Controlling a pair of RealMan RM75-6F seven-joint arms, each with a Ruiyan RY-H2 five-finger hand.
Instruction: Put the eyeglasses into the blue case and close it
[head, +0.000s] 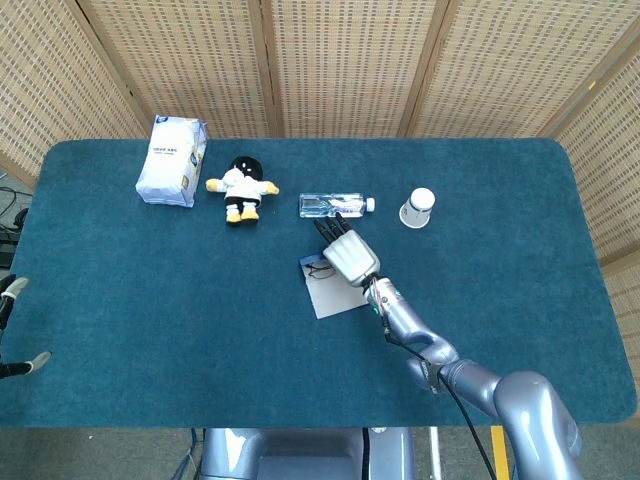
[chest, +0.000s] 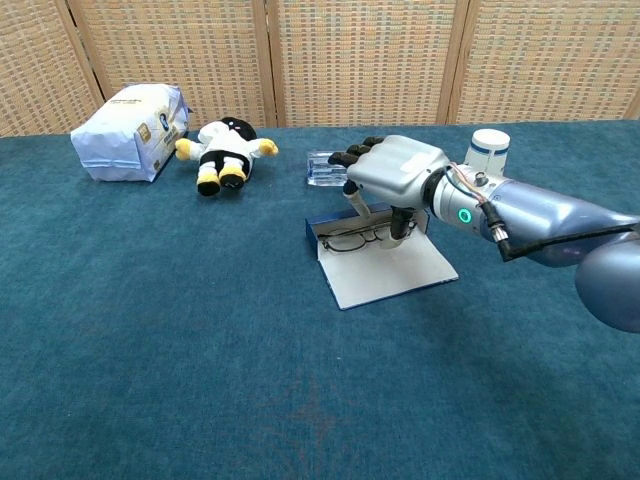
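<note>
- Blue case (chest: 385, 265) lies open mid-worktop, lid flat; eyeglasses (chest: 352, 238) already sit in it at its far wall.
- Right robot hand (chest: 393, 178) hovers just above, fingers loosely curled, holding nothing.
- Left robot hand (head: 12, 330) idles at the worktop's left edge; grip unclear.
- Closing remains.

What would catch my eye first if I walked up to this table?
Mid-table, the robot's silvery right hand hovers over eyeglasses lying in an open blue case. Along the far edge sits a small plush doll beside a pale packet.
</note>
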